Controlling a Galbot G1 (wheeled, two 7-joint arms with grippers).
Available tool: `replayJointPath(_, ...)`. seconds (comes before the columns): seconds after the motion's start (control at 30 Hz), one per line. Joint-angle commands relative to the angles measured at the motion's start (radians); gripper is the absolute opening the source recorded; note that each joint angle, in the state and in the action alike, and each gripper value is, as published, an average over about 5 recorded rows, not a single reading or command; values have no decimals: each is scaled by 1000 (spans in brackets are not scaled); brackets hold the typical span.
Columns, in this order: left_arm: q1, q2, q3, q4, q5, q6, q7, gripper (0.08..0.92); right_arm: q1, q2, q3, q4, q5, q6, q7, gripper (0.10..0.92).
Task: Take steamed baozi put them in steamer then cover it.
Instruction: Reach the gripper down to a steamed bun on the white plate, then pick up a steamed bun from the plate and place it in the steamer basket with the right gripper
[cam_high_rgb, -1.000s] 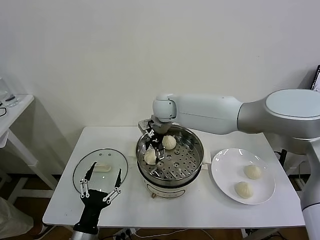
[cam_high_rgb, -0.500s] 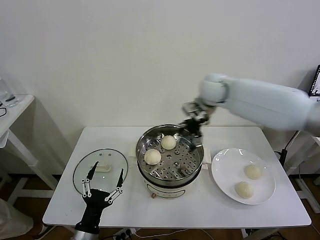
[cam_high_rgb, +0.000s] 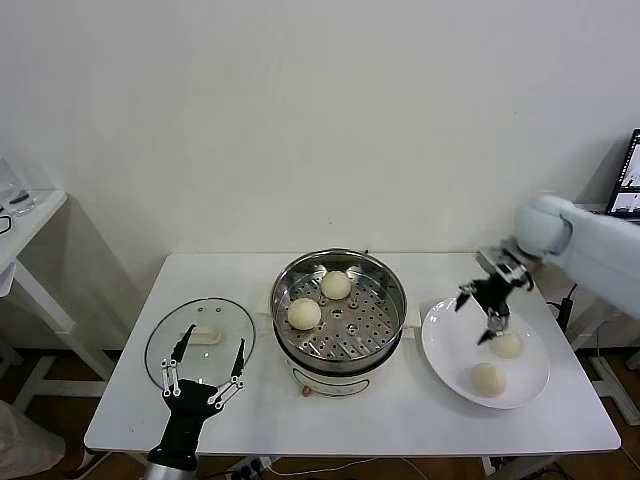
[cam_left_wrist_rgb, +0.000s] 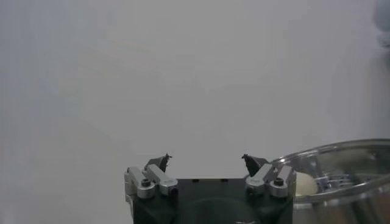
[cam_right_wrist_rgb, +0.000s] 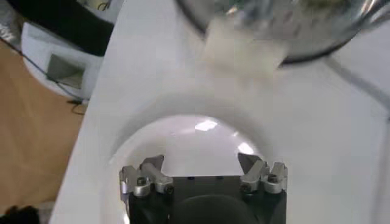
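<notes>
Two cream-white baozi (cam_high_rgb: 337, 284) (cam_high_rgb: 304, 313) sit on the perforated tray of the steel steamer (cam_high_rgb: 392, 273) at the table's middle. Two more baozi (cam_high_rgb: 507, 345) (cam_high_rgb: 488, 378) lie on the white plate (cam_high_rgb: 448, 350) to the right. My right gripper (cam_high_rgb: 476, 320) is open and empty, hovering over the plate's left part, just left of the upper plate baozi. In the right wrist view its gripper (cam_right_wrist_rgb: 201, 164) is open above the bare plate (cam_right_wrist_rgb: 183, 137). The glass cover (cam_high_rgb: 165, 338) with white handle lies flat at the table's left. My left gripper (cam_high_rgb: 205, 366) is open and empty, parked over the cover's front edge.
The steamer's white base (cam_right_wrist_rgb: 241, 52) shows beyond the plate in the right wrist view. The left wrist view shows the white wall, the steamer's rim (cam_left_wrist_rgb: 341, 149) and one baozi (cam_left_wrist_rgb: 303, 182). A small side table (cam_high_rgb: 25, 215) stands at the far left.
My right gripper left a baozi in the steamer, lifted out, and swung right and down over the plate. The left arm has not moved.
</notes>
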Motion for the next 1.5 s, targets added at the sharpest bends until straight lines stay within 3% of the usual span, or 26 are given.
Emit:
replayJointPath(0.03, 10, -1, -4, 0, 2, -2, -1, 823, -243, -79, 116, -38, -113, 27, 29, 816)
replayJointPath(0.5, 30, -1, -3, 1, 11, -9, -3, 823, -327, -30, 186, -71, -118, 18, 61, 812)
replayJointPath(0.83, 27, -2, -3, -1, 13, -6, -5, 823, -256, -26, 167, -51, -99, 16, 68, 689)
replayJointPath(1.0, 24, -1, 0, -3, 15, -4, -5, 823, -138, -39, 144, -5, -72, 33, 32, 679)
replayJointPath(1.3, 25, 3, 5, -13, 17, -2, -5, 823, 353, 103, -44, 75, -13, 319, -26, 673)
replayJointPath(1.5, 31, 3, 4, -17, 21, -4, -6, 823, 473, 265, -95, 144, 13, 439, 14, 672)
